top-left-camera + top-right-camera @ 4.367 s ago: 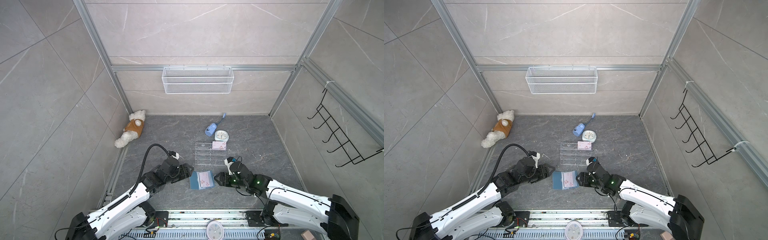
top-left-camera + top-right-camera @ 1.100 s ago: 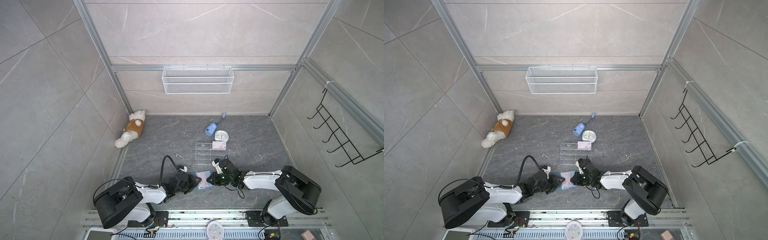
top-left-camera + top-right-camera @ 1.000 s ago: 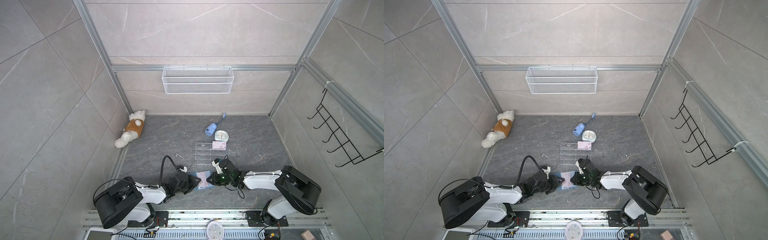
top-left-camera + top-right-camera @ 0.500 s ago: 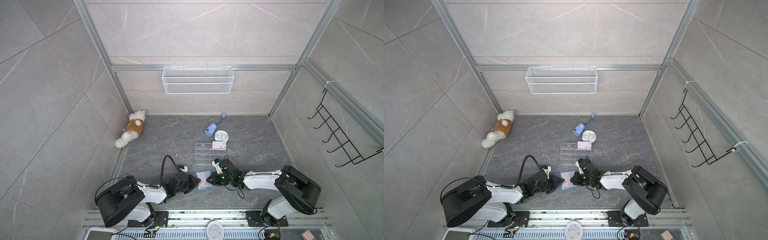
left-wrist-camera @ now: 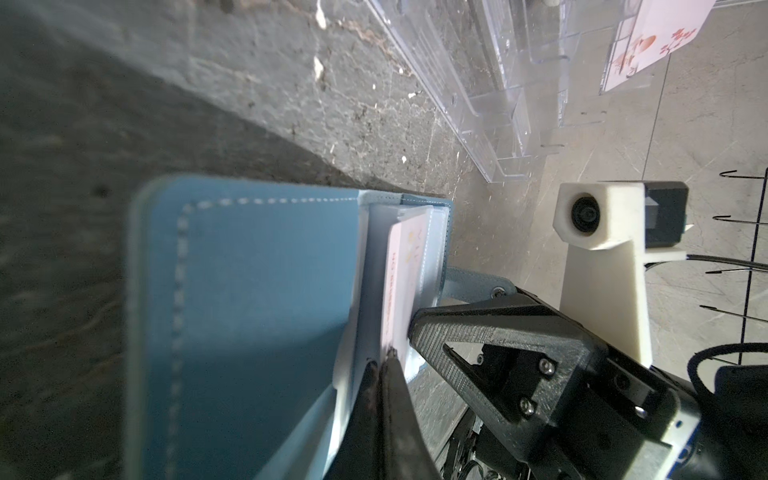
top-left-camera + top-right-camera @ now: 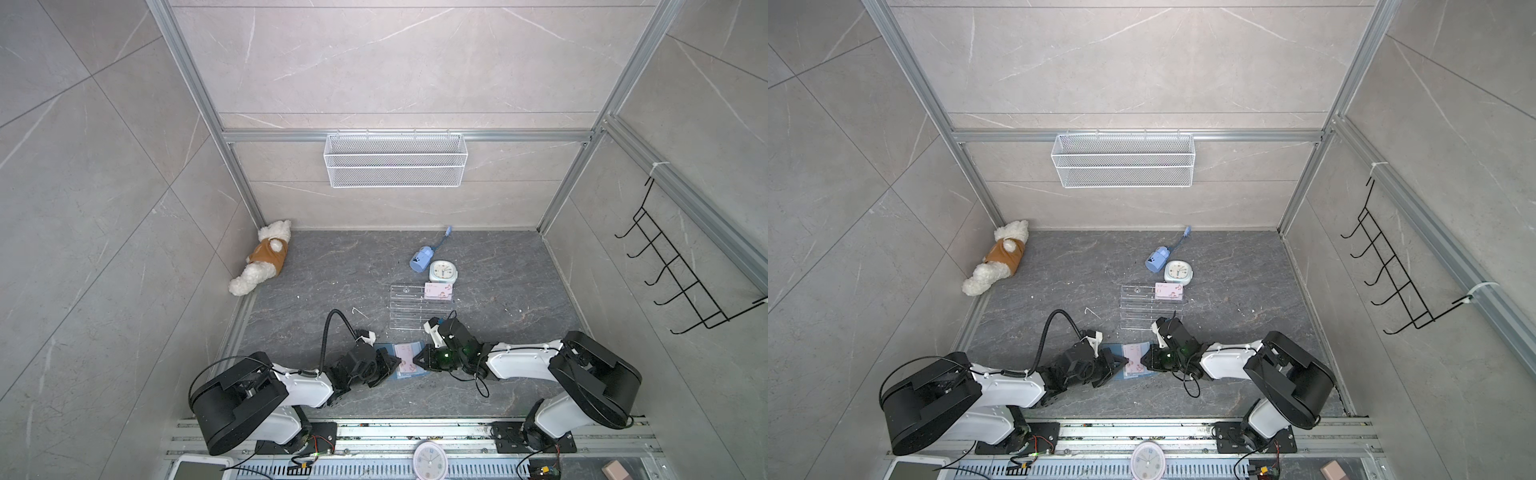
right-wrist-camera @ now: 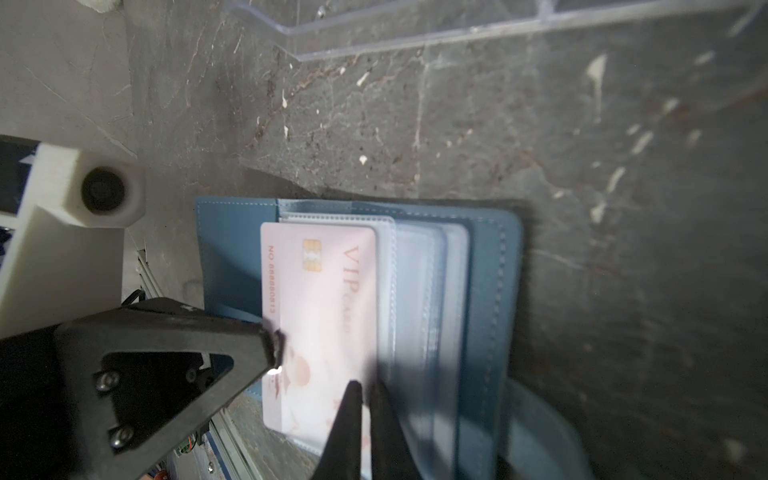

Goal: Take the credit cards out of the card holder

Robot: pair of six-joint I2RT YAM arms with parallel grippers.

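Grey floor (image 6: 332,270) bears card holder (image 7: 490,291); left claw (image 5: 388,355) pinches its card (image 7: 324,291)

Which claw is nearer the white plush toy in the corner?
Left. The left claw sits at the card holder's edge facing the plush toy; the right claw sits at the opposite edge, farther away.

Open card holder (image 7: 494,291) on floor (image 7: 457,124); pink card (image 7: 320,299) partly out of sleeve (image 7: 415,286), left fingers (image 7: 232,336) on its edge.
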